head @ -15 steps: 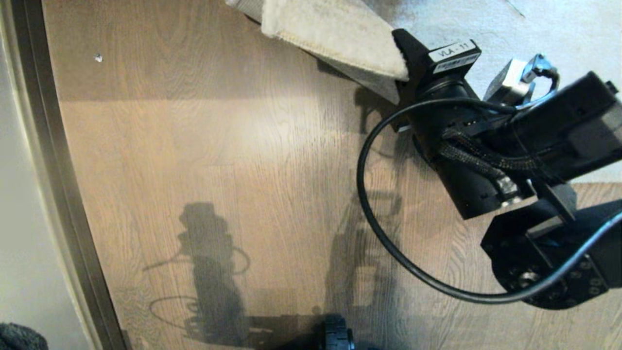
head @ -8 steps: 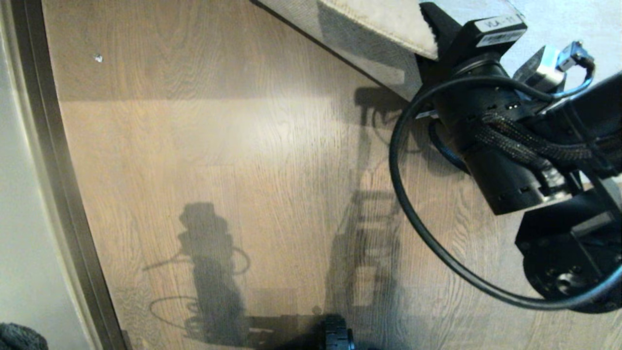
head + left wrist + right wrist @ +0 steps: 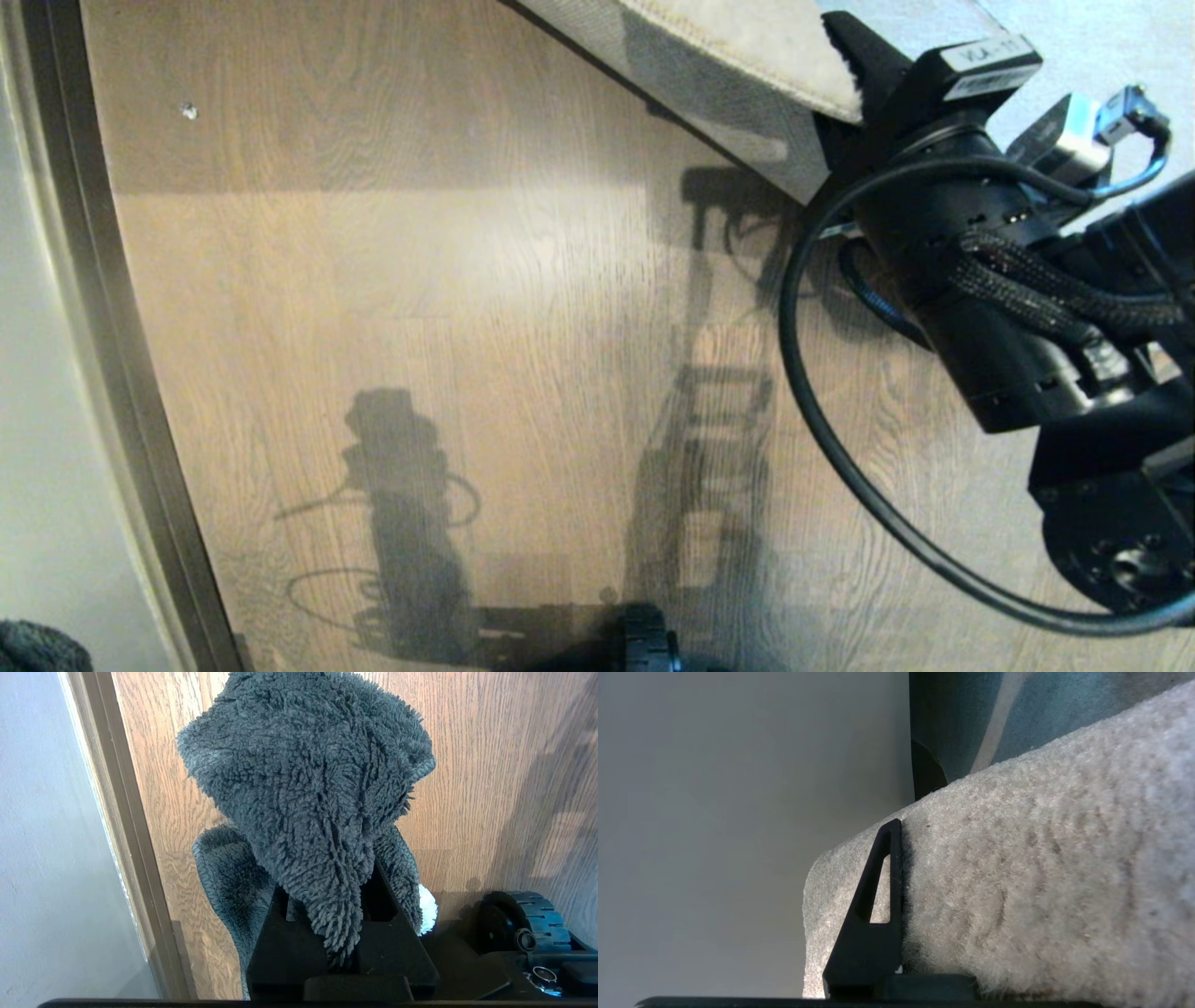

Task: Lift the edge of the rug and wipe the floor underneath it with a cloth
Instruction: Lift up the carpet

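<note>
Head view, upper right of the frame: my right gripper (image 3: 845, 65) pinches the rug edge (image 3: 747, 56), its grey underside lifted up off the floor (image 3: 420, 280). My left gripper (image 3: 338, 933) is clamped on the cloth (image 3: 308, 788), up off the floor beside the baseboard (image 3: 126, 826).

bare floor (image 3: 485, 280) open under lifted rug edge (image 3: 747, 65), baseboard (image 3: 121, 373) bounding left, wheel (image 3: 649, 644) near

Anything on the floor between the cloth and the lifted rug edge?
No: in the head view only bare floor and shadows lie between the cloth and the rug edge.
</note>
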You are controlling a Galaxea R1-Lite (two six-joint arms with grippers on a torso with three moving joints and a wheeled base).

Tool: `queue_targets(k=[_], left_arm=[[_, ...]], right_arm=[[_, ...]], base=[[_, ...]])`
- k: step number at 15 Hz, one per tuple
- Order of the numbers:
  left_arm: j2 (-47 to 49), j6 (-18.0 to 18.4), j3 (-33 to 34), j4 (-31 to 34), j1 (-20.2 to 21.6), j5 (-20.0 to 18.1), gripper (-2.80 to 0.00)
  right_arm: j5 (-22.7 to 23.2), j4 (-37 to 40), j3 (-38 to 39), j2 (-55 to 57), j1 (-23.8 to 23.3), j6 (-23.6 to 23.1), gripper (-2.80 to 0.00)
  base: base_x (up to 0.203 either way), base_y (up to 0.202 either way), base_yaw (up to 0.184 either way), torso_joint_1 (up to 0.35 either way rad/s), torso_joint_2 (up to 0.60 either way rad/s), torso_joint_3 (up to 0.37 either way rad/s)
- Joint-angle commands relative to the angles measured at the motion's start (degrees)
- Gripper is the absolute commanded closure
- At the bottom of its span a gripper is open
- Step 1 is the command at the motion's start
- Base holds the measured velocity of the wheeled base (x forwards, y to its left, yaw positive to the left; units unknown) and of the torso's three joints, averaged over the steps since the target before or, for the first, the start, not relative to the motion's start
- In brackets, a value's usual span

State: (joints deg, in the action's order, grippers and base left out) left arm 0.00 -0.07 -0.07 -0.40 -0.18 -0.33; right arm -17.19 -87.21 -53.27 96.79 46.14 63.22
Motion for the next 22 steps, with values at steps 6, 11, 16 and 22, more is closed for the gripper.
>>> queue_targets(k=[6, 11, 16, 22], left_arm=[[0.0, 0.0, 0.0, 0.0, 0.0, 0.0, 0.0], [0.0, 0.0, 0.1, 0.0, 0.0, 0.0, 0.0], [0.0, 0.0, 0.0, 0.0, 0.0, 0.0, 0.0], [0.0, 0.0, 0.0, 0.0, 0.0, 0.0, 0.0]], right_arm=[[-0.1, -2.5, 0.1, 0.2, 0.0, 0.4, 0.0], [-0.1, -2.5, 0.1, 0.3, 0.0, 0.8, 0.0], [0.0, -2.5, 0.1, 0.3, 0.0, 1.6, 0.0], [0.0, -2.5, 0.1, 0.4, 0.0, 1.6, 0.0]], base=[[0.0, 0.0, 0.0, 0.0, 0.0, 0.0], [0.0, 0.0, 0.0, 0.0, 0.0, 0.0], [0.0, 0.0, 0.0, 0.0, 0.0, 0.0], [0.0, 0.0, 0.0, 0.0, 0.0, 0.0]])
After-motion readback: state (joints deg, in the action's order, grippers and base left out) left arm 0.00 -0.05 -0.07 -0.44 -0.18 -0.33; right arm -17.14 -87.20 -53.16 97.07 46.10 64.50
